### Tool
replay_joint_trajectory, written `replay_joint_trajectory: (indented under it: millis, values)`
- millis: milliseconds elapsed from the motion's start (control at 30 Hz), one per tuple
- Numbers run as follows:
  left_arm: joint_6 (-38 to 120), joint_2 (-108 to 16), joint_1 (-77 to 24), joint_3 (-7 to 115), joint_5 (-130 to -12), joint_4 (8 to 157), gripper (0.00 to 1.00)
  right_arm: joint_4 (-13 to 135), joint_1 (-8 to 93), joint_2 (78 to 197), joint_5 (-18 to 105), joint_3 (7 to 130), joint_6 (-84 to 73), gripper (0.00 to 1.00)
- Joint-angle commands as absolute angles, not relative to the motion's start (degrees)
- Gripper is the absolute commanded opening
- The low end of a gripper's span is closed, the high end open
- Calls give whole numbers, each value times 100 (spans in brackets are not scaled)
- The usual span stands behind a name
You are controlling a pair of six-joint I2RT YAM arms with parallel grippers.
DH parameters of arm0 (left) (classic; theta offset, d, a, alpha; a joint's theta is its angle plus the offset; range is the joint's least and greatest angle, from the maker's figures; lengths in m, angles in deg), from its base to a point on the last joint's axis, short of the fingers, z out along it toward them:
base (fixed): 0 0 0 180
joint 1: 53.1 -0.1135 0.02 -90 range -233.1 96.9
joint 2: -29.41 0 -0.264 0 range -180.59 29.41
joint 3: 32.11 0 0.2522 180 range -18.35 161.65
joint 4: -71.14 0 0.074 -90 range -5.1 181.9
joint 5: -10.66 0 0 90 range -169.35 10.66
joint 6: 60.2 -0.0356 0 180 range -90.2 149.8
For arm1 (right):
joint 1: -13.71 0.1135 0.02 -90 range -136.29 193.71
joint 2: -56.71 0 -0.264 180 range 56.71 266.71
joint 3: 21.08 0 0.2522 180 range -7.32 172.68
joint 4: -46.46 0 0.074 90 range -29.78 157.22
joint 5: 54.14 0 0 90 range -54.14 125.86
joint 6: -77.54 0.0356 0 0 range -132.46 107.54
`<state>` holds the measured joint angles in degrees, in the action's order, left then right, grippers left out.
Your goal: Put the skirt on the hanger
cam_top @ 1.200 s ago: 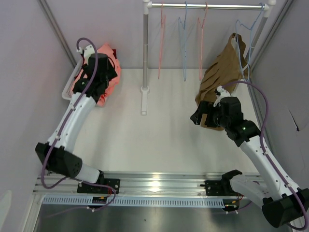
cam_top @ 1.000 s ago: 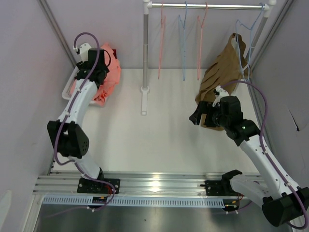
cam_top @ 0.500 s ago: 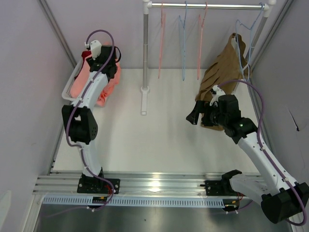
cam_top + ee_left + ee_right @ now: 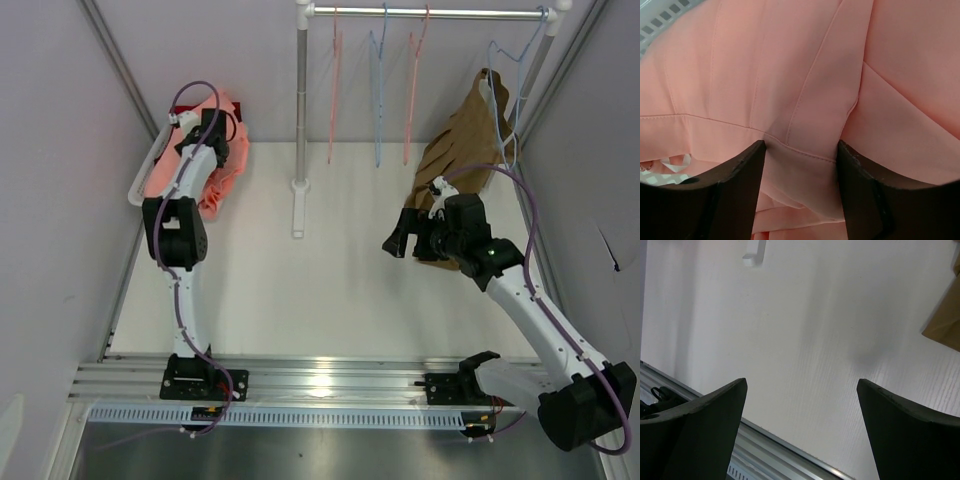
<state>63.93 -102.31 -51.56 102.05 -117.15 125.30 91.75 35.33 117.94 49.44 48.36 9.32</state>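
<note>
A: What has changed?

B: The left arm has folded in over the basket (image 4: pixel 138 183) at the table's (image 4: pixel 330 290) far-left corner. The left gripper (image 4: pixel 799 150) stands spread astride a fold of the skirt (image 4: pixel 790 75), nothing pinched. The right gripper (image 4: pixel 802 390) is spread and idle. Grasp judged imminent.

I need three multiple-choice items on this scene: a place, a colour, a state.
1. Where does the skirt lie? A on the floor; B in the white basket at far left; C on a chair.
2. The garment hanging on the rail is: A green; B white; C brown.
3. The right pincer is: A open, empty; B shut on a hanger; C shut on cloth.
Key: B, pink cloth fills the basket; C, its cloth is brown; A, only bare table shows between its jaws.
</note>
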Motion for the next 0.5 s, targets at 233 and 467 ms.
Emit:
replay_joint_trajectory:
  millis: [233,467]
  values:
    - [6601,-8883,-5160,8514,-11310,11462,2,8957,3621,11841,4913,4981,898,99]
    - [6514,-7168,-4888,6633,-11169,9995,0,8949,3629,11780,4878,5007,863,99]
